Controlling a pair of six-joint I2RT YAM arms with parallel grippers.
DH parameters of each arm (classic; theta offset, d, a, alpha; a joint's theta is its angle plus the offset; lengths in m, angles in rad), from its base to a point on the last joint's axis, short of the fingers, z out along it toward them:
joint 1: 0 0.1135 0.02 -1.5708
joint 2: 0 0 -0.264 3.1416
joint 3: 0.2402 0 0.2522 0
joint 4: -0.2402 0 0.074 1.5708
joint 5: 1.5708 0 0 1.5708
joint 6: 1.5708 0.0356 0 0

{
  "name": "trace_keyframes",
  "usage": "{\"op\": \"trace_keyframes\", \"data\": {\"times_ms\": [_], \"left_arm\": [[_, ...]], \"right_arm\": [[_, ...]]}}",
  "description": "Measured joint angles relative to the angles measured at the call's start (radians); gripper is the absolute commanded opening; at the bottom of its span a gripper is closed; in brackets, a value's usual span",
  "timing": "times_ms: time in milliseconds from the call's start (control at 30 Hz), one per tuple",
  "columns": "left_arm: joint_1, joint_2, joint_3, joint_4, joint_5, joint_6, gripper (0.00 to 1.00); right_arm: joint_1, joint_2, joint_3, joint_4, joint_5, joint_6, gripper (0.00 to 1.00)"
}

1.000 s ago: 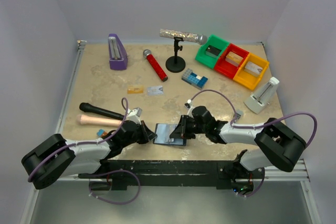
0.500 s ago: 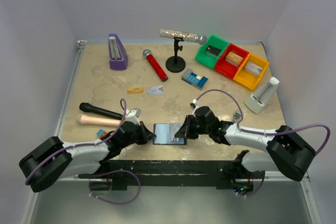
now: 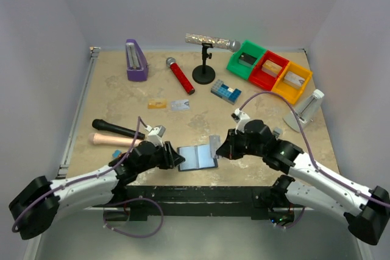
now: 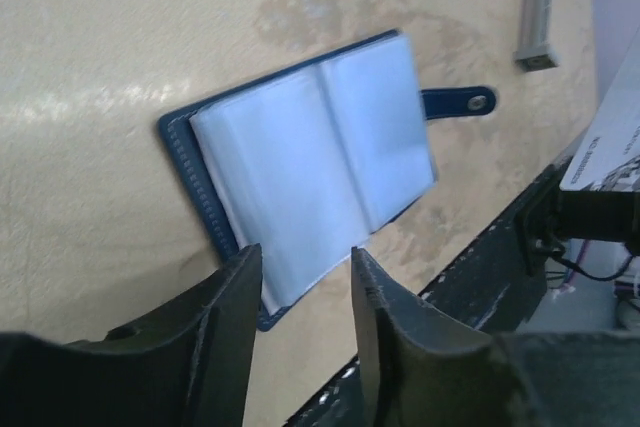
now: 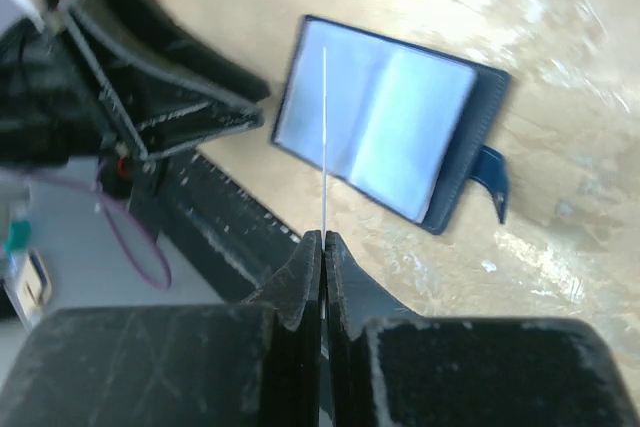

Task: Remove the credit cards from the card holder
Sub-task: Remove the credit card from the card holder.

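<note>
The card holder [image 3: 198, 157], a dark-blue wallet with pale inner pockets, lies open flat near the table's front edge. It also shows in the left wrist view [image 4: 310, 157] and the right wrist view [image 5: 390, 132]. My left gripper [image 3: 177, 158] is open, and its fingertips [image 4: 240, 277] straddle the wallet's near-left corner. My right gripper [image 3: 223, 149] is shut on a silver-grey credit card [image 3: 214, 144], held above the wallet's right side and seen edge-on in the right wrist view [image 5: 325, 137]. A gold card [image 3: 157, 104] and a silver card [image 3: 180, 105] lie on the table farther back.
A black handle [image 3: 117, 129] and a peach handle [image 3: 113, 140] lie at the left, with a small orange-and-blue block [image 3: 116, 153] beside them. Farther back are a purple stand [image 3: 136, 60], a red microphone [image 3: 180, 75], a mic stand [image 3: 204, 65], a blue-and-white block [image 3: 225, 91], three coloured bins [image 3: 270, 71] and a white holder [image 3: 304, 111].
My right gripper has drawn a silver card out of the wallet and lifted it up and to the right. My left gripper stays at the wallet's left edge.
</note>
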Motion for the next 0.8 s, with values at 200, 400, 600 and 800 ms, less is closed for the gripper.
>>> {"op": "trace_keyframes", "data": {"times_ms": [200, 400, 600, 800], "left_arm": [[-0.002, -0.284, 0.190, -0.266, 0.002, 0.069, 0.66], [-0.001, -0.446, 0.290, -0.290, 0.127, 0.181, 0.66], [-0.001, -0.449, 0.299, -0.219, 0.401, 0.238, 0.64], [-0.002, -0.297, 0.373, -0.142, 0.639, 0.249, 0.62]], "right_arm": [[0.015, -0.041, 0.214, -0.161, -0.171, -0.254, 0.00], [0.066, -0.033, 0.312, -0.292, -0.418, -0.421, 0.00], [0.082, 0.017, 0.342, -0.388, -0.628, -0.515, 0.00], [0.117, 0.105, 0.436, -0.480, -0.696, -0.590, 0.00]]}}
